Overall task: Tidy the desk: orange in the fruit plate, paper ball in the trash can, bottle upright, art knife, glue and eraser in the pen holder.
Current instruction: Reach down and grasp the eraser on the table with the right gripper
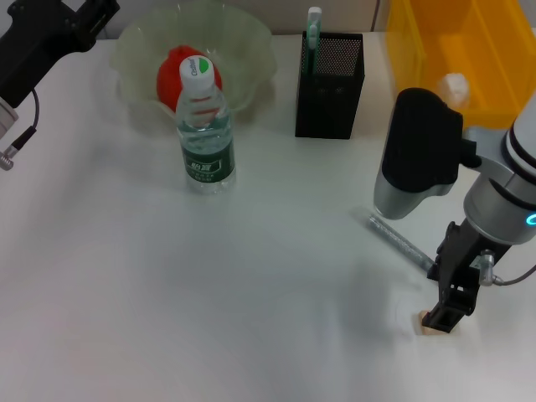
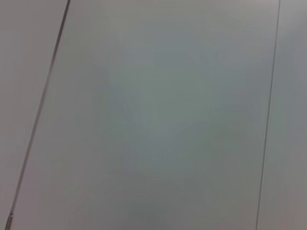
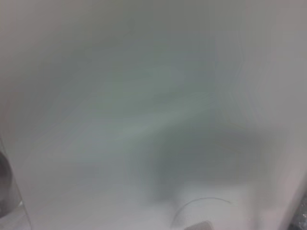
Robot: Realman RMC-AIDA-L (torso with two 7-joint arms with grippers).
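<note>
Left gripper (image 1: 79,21) parked far left, jaw state impossible to tell. Orange (image 1: 177,74) already in translucent green fruit plate (image 1: 251,42); clear plastic bottle (image 1: 203,130) upright. Black mesh pen holder (image 1: 331,84) holding green-capped glue (image 1: 313,29). Silvery art knife (image 1: 400,239) still lying near right. Right gripper (image 1: 444,318) open just above tan eraser (image 1: 429,327).

Right claw (image 1: 442,320) lowered; left arm (image 1: 46,38) raised (parked).
</note>
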